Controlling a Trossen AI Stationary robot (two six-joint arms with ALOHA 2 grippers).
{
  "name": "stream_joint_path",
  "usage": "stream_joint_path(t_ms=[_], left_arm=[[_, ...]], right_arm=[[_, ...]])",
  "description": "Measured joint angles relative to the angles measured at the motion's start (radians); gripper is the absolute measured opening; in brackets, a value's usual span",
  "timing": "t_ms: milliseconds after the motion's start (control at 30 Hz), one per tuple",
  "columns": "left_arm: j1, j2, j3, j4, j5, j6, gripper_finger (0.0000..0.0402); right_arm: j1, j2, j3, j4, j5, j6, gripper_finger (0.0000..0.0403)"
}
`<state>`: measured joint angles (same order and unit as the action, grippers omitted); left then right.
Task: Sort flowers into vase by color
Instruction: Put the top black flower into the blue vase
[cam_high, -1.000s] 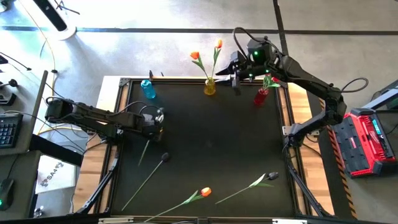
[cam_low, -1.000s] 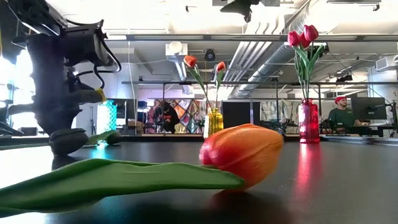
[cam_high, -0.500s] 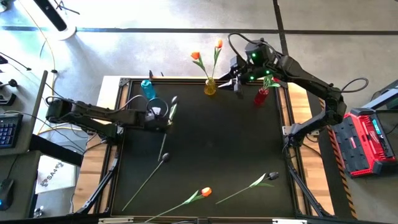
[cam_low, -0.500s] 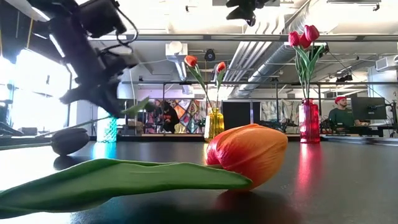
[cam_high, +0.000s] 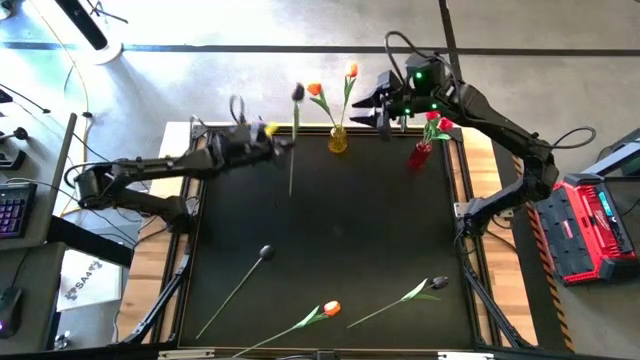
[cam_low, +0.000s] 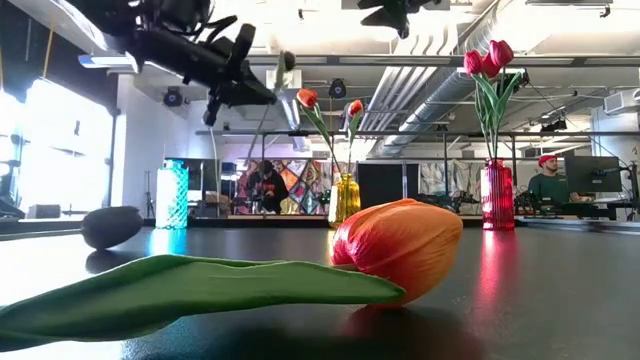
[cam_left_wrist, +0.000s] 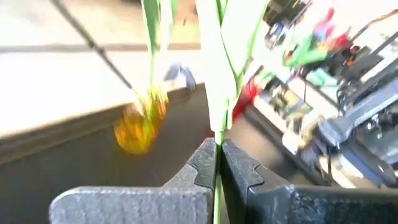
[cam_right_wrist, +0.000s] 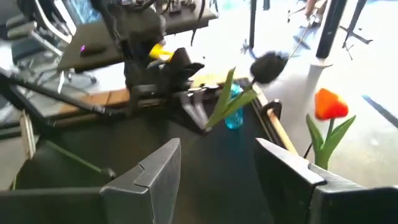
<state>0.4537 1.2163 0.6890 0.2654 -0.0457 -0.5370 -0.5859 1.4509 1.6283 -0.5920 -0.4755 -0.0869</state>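
Since the earlier frame the left gripper (cam_high: 272, 143) had swung up to the far edge of the surface (cam_high: 340, 230), pinching a black tulip (cam_high: 297, 93) by its stem beside the yellow vase (cam_high: 338, 140). The right gripper (cam_high: 383, 108) hovered spread apart between that vase and the red vase (cam_high: 420, 154).

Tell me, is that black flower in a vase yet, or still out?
Out. The left gripper, jaws shut on its stem, holds the black tulip in the air beside the yellow vase; the blue vase stands empty.
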Motion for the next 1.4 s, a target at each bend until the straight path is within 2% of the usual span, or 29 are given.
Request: stream_joint_path(t_ms=[167,300,400,533,700,900,1067,1167,1400], left_arm=[[0.221,0.000,0.047,0.044,0.178,0.124,0.0000],[0.353,0.000,0.077,0.037,0.270,0.202,0.0000],[0.421,0.000,0.092,0.042,0.286,0.267,0.0000],[0.499,-0.002,0.099,0.045,0.287,0.304,0.0000],[0.565,-0.051,0.097,0.069,0.285,0.314,0.0000],[0.579,-0.193,0.095,0.038,0.232,0.362,0.0000],[0.547,-0.294,0.094,-0.132,0.111,0.423,0.0000],[0.517,-0.320,0.093,-0.200,0.015,0.459,0.0000],[0.445,-0.351,0.092,-0.234,-0.088,0.493,0.0000]], right_arm=[[-0.011,0.000,0.000,0.089,0.028,0.019,0.0190],[-0.031,0.000,0.000,0.177,0.147,0.035,0.0190],[-0.061,0.000,0.000,0.212,0.212,0.075,0.0190],[-0.106,0.000,0.000,0.215,0.214,0.129,0.0190],[-0.146,0.000,0.000,0.216,0.199,0.122,0.0190],[-0.208,0.000,0.000,0.216,0.108,0.079,0.0190],[-0.264,0.013,0.000,0.220,-0.008,0.039,0.0190],[-0.292,0.043,0.000,0.226,-0.099,0.031,0.0190],[-0.317,0.083,-0.001,0.259,-0.240,0.053,0.0190]])
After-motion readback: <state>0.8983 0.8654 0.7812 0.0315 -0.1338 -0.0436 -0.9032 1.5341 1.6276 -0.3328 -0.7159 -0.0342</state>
